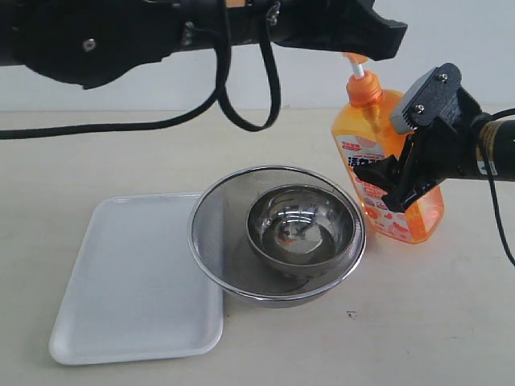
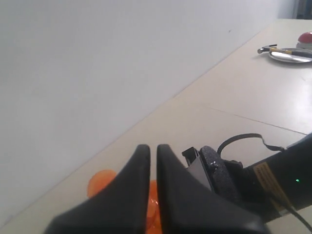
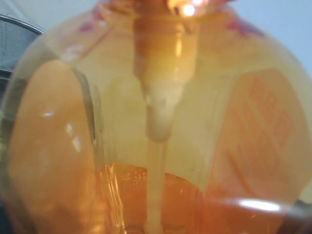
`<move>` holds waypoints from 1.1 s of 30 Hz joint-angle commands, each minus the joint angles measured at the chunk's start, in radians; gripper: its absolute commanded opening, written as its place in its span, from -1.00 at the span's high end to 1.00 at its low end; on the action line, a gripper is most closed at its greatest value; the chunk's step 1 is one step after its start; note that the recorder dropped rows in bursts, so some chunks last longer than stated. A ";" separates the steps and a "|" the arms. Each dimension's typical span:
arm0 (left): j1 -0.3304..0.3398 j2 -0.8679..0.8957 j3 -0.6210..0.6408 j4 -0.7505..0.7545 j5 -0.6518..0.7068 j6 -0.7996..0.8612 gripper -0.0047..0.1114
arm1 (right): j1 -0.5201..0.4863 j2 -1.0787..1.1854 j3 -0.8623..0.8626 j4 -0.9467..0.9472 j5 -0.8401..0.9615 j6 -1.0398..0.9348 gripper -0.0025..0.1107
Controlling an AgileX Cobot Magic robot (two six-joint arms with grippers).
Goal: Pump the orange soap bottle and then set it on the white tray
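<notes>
The orange soap bottle [image 1: 358, 133] stands upright on the table at the right, just behind the mesh bowl. My right gripper [image 1: 394, 157] comes in from the right and is shut on the bottle's body. In the right wrist view the bottle [image 3: 156, 126] fills the frame and hides the fingers. My left gripper [image 1: 385, 39] hangs shut right over the orange pump head [image 1: 363, 87]. In the left wrist view its jaws [image 2: 153, 152] nearly touch, with the pump head [image 2: 100, 183] just beneath. The white tray [image 1: 137, 281] lies flat at the front left.
A round metal mesh strainer [image 1: 211, 233] sits mid-table, overlapping the tray's right edge, with a steel bowl [image 1: 302, 233] inside it. A black cable [image 1: 241, 88] loops down from the left arm. Far along the table lies a plate [image 2: 287, 55] with a small hammer.
</notes>
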 commanded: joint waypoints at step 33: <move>-0.035 0.166 -0.217 -0.004 0.336 -0.012 0.84 | 0.001 -0.012 -0.009 0.030 -0.040 -0.010 0.96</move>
